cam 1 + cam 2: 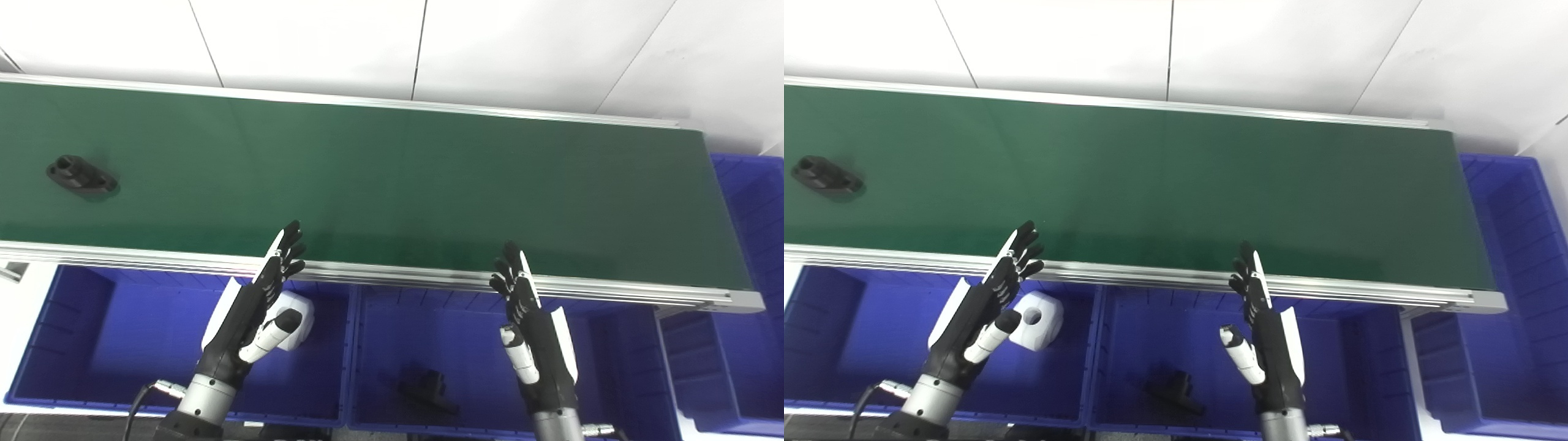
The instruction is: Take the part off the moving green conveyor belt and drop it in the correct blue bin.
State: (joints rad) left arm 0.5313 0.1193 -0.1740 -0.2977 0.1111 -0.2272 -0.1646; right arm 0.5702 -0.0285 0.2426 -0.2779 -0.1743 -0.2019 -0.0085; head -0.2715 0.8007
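Observation:
A black part (81,176) lies on the green conveyor belt (392,184) at its far left; it also shows in the right eye view (825,174). My left hand (257,309) is open, fingers straight, held over the left blue bin (110,343) with fingertips at the belt's near rail. My right hand (533,334) is open over the middle blue bin (465,343), fingertips near the rail. Both hands hold nothing and are far from the part.
A white part (1035,320) lies in the left bin behind my left hand. A black part (425,388) lies in the middle bin. A third blue bin (704,367) stands at the right, past the belt's right end.

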